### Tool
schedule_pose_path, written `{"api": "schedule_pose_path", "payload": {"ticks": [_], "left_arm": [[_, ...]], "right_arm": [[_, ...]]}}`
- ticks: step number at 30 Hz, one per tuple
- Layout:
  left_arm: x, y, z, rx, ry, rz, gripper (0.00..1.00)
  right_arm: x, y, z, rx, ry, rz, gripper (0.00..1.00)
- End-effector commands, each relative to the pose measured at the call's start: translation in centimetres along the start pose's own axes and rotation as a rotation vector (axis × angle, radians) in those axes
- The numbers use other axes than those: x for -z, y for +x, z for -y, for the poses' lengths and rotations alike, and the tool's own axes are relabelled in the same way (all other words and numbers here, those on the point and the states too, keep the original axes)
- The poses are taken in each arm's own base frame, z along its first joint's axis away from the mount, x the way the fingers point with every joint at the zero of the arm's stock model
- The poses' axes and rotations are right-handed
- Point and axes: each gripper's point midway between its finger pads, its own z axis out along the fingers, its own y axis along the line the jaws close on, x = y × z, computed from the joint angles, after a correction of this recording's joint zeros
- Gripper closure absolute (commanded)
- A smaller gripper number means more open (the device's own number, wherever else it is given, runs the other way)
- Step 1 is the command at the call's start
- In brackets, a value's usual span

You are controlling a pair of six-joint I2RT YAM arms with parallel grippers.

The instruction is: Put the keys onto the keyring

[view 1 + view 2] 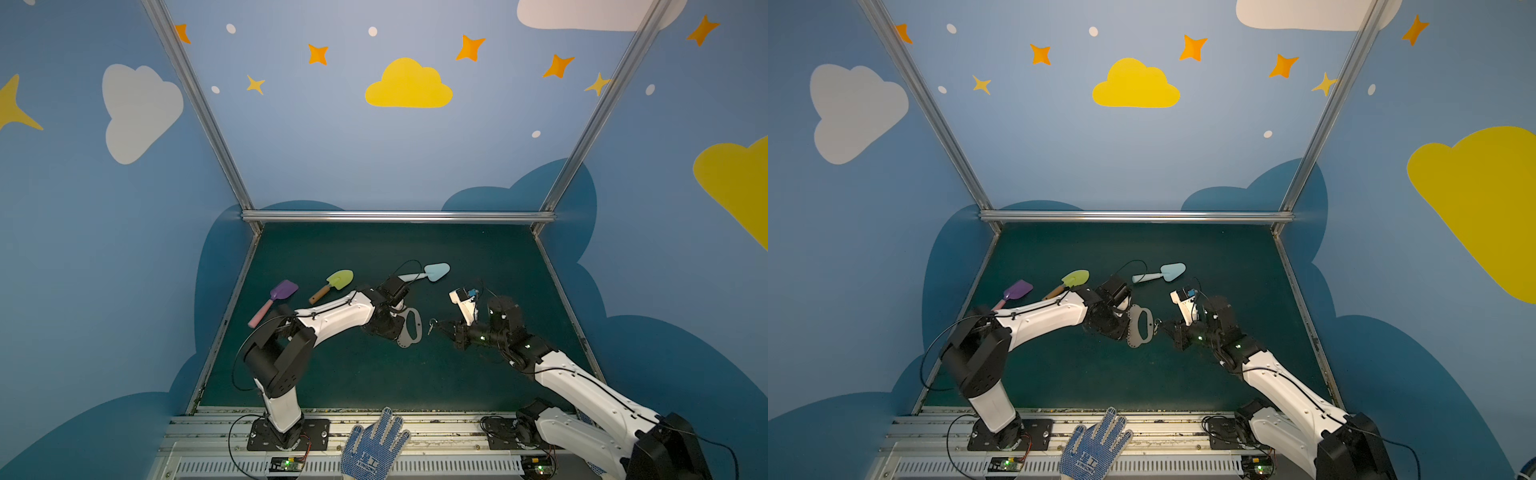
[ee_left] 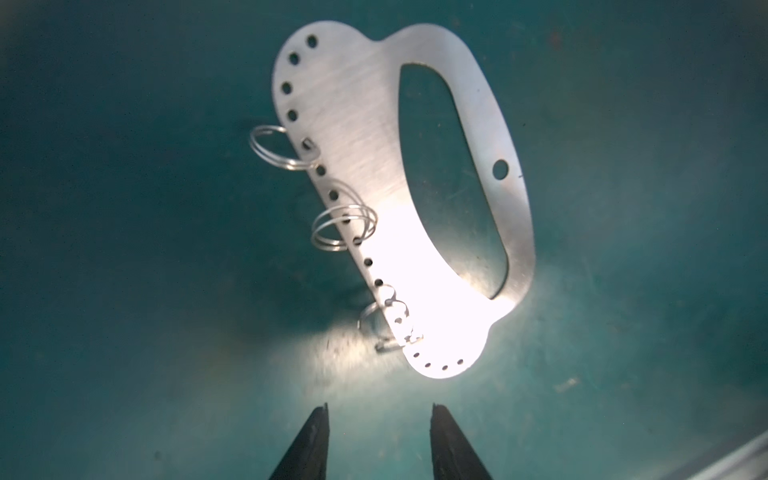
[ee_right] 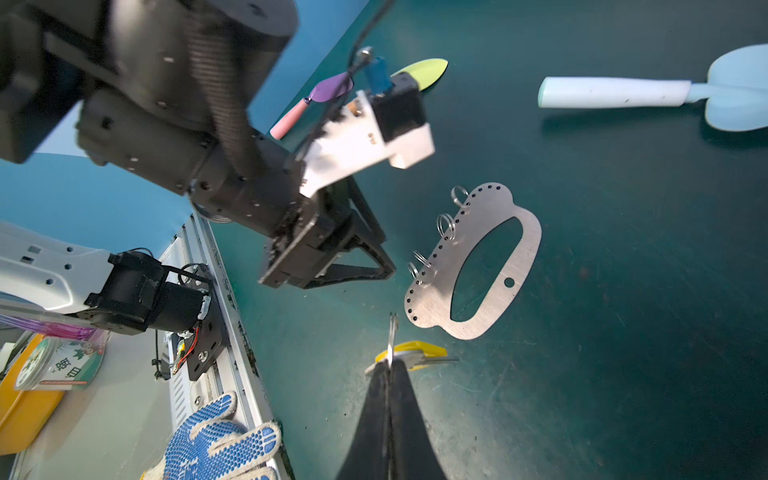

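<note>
"Keys (image 3: 415, 351) hanging on yet?"

"Not yet. My right gripper (image 3: 390, 365) is pinching them just beside the keyring (image 3: 478, 266), which is lying on the mat (image 3: 623, 374). My left gripper (image 2: 379, 409) is hovering spread, empty. Threading is waiting."

Purple shovel (image 1: 284, 289), lime shovel (image 1: 340, 279) and pale-blue shovel (image 1: 437, 271) lie on the green mat (image 1: 374, 382) — dotted glove (image 1: 376, 446) off it

White-shelled arms (image 1: 332, 316) with black joints (image 1: 270, 365), looping black cables (image 1: 233, 365) and small green lights (image 1: 482, 338).
</note>
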Motion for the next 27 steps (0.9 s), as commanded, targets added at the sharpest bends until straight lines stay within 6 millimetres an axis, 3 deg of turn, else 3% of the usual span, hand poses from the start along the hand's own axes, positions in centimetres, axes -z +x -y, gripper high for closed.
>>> {"api": "schedule_pose_path", "payload": {"ticks": [1,5,10,14,18,27], "left_arm": [[1.0,0.8,-0.6,0.159,0.006,0.012,0.53],[0.5,1.8,-0.1,0.388,0.116,-0.029,0.5],[0.1,1.3,0.5,0.644,0.27,-0.012,0.43],[0.1,0.6,-0.1,0.75,0.269,-0.006,0.39],[-0.5,-0.4,0.5,0.838,0.322,-0.023,0.39],[-2.0,0.2,0.1,0.905,0.176,-0.104,0.38]], "right_arm": [[0.5,-0.5,-0.1,0.018,0.016,0.026,1.0],[0.7,-0.8,-0.1,0.015,0.028,0.043,1.0],[0.7,-0.8,-0.1,0.011,0.026,0.042,1.0],[0.6,-0.8,-0.1,0.003,0.021,0.048,1.0],[0.7,-0.7,-0.1,0.003,0.023,0.049,1.0],[1.1,-0.9,0.2,0.004,0.048,0.074,1.0]]}}
